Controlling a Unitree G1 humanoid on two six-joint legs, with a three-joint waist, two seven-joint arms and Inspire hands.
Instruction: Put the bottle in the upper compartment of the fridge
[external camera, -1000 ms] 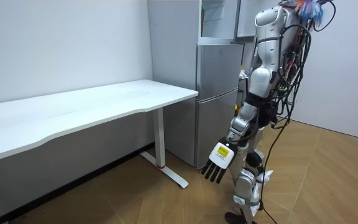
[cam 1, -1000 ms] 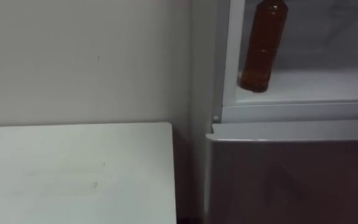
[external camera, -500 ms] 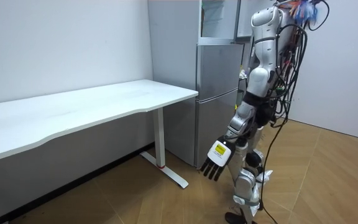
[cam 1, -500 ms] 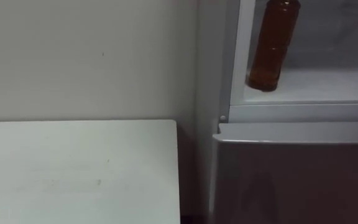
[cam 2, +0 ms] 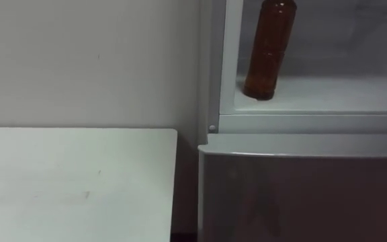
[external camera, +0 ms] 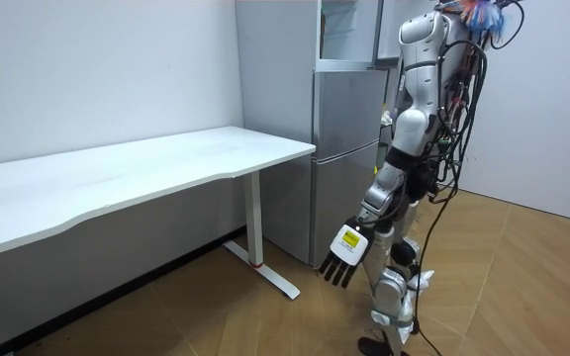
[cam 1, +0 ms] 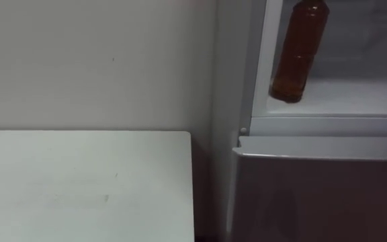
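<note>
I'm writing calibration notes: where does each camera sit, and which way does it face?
Left eye view: on the robot's head, facing the bottle standing in the open upper fridge, white table at left.
Right eye view: beside it on the head, same scene.
Room view: standing in the room, sees part of the robot at the fridge, left hand hanging open.
All three share fridge and table.

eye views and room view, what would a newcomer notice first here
First the brown bottle, standing on the white shelf inside the open upper part of the fridge, near its left front corner. Next the white table just left of the fridge. In the room view the robot stands in front of the fridge with its left hand hanging low, open and holding nothing.
</note>
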